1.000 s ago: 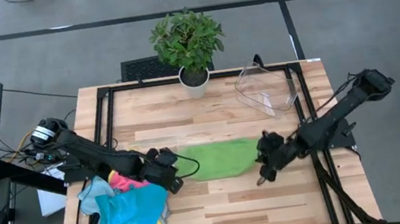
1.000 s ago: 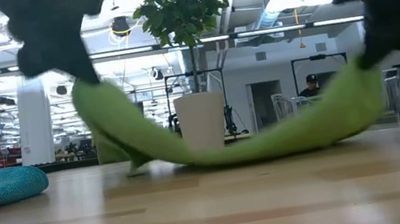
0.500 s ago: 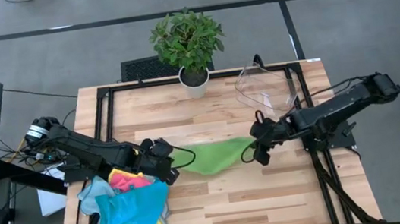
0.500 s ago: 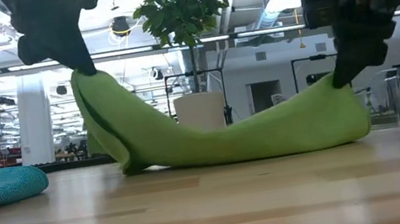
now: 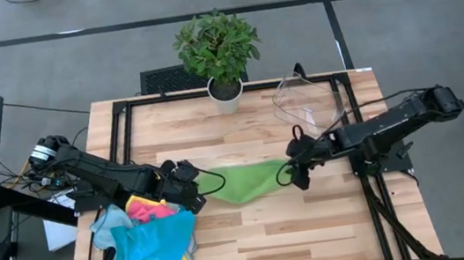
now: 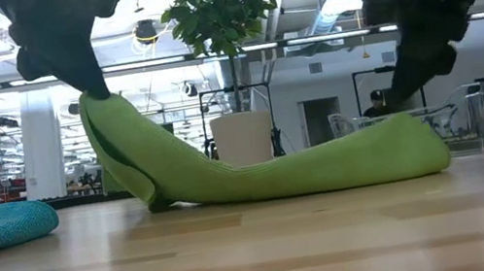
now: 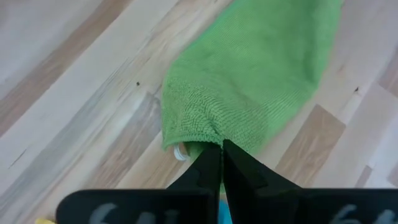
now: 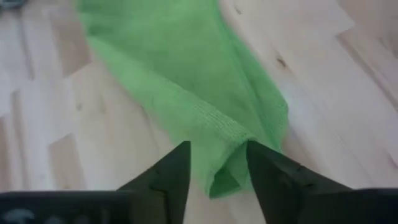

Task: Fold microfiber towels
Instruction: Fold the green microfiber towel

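Release marks the change: the right hand (image 8: 217,163) now stands spread over the green towel (image 5: 243,183), whose end has dropped onto the desk (image 5: 263,241), while the left hand (image 7: 221,163) still pinches the other corner, suggesting one fold is laid.

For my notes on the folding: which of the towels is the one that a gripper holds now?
The bright green towel, stretched out mid-table: the left gripper pinches its corner. The other towels lie in a pile at the table's left edge, untouched.
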Available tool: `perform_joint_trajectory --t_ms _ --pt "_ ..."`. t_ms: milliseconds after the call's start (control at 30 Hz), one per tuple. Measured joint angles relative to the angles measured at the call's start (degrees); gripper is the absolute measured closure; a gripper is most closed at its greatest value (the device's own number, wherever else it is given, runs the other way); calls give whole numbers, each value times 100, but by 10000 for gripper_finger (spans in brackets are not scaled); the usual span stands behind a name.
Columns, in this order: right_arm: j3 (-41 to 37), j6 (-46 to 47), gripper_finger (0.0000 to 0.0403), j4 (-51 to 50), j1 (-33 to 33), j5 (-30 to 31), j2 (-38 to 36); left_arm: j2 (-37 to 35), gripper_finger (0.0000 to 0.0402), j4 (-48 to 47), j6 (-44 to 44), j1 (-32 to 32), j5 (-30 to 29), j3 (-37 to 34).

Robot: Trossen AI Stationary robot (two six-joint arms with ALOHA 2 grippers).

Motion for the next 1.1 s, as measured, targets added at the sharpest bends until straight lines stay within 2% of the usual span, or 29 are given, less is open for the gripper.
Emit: perform_joint_trajectory --t_ms 133,333,467,633,867,1100 --pt "1 250 195 -269 359 78 -352 0 402 1 20 0 -66 0" --pt "-21 661 203 -444 1231 645 -211 0 402 -7 24 0 -95 0" --pt "-239 1380 206 -384 1982 982 -164 0 402 -48 24 0 -102 0" --pt "-665 2283 207 216 2804 1542 -20 0 402 -55 6 0 -170 0" --pt "-899 2497 207 687 2927 1686 698 0 402 -73 -6 0 -157 0" --pt "-895 1761 205 1684 2942 1642 1544 0 402 -91 -59 2 -148 0"
